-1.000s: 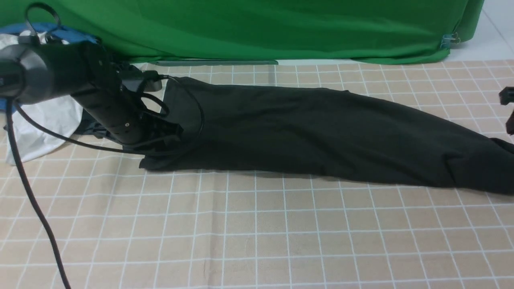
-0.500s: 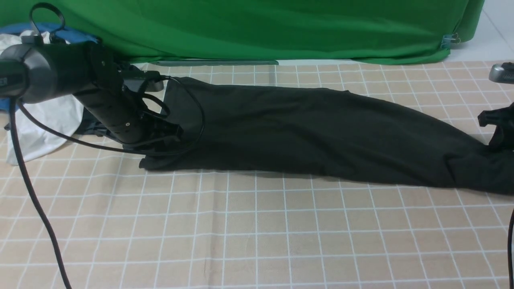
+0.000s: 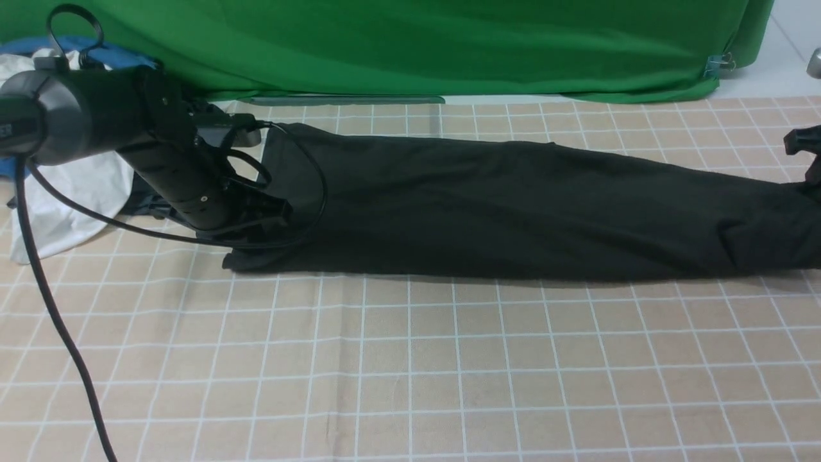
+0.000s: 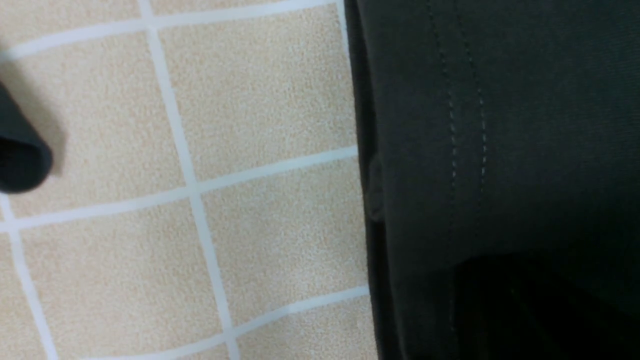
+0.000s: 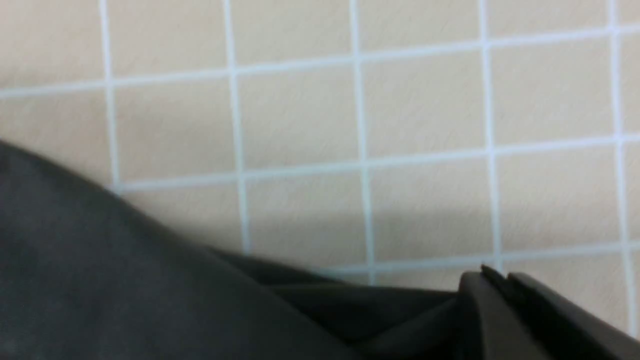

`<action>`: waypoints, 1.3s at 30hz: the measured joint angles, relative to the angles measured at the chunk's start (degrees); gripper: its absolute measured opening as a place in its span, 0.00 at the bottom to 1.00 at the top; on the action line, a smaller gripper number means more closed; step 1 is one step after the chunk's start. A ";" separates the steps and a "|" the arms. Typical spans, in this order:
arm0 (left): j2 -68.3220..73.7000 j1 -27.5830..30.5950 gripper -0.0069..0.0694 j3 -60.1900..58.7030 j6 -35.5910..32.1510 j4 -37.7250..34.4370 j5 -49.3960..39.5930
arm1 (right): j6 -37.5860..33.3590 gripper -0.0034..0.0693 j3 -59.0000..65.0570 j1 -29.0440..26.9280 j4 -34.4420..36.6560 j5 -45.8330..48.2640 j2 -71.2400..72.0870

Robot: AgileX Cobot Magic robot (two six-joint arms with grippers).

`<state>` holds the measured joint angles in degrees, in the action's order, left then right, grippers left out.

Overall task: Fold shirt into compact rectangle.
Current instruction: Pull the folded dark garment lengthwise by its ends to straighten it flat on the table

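Slippage risk; black T-shirt [image 3: 487, 212] stretched along table [image 3: 410, 372] between both arms; right fingers [image 5: 530, 310] pinched shut on its end; left fingers [image 3: 272, 212] shut at opposite hem, hold unclear; tension could free either end.

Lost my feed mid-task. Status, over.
Left gripper shut on left end of shirt. Right gripper shut on right end, raised. Shirt a long band, not yet compact. Left arm's cable loop over left end.

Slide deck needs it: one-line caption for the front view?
Front view: left gripper and right gripper hold opposite ends of the black shirt, stretched across the checked tablecloth.
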<state>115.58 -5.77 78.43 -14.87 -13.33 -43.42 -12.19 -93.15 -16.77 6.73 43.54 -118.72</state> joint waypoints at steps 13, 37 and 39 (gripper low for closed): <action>-5.66 0.05 0.11 -0.78 0.00 -1.27 -1.08 | 6.55 0.65 -0.04 -0.08 -1.52 16.32 6.49; -9.00 -6.67 0.11 -0.78 -4.64 -6.79 -0.16 | 4.15 0.13 9.49 -3.84 11.54 7.60 2.76; -9.00 -6.74 0.11 -0.78 -4.64 -6.79 -0.16 | 3.40 0.11 8.54 -3.84 11.54 8.41 2.76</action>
<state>106.58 -12.51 77.65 -19.51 -20.11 -43.58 -8.79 -84.61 -20.62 18.27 51.95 -115.96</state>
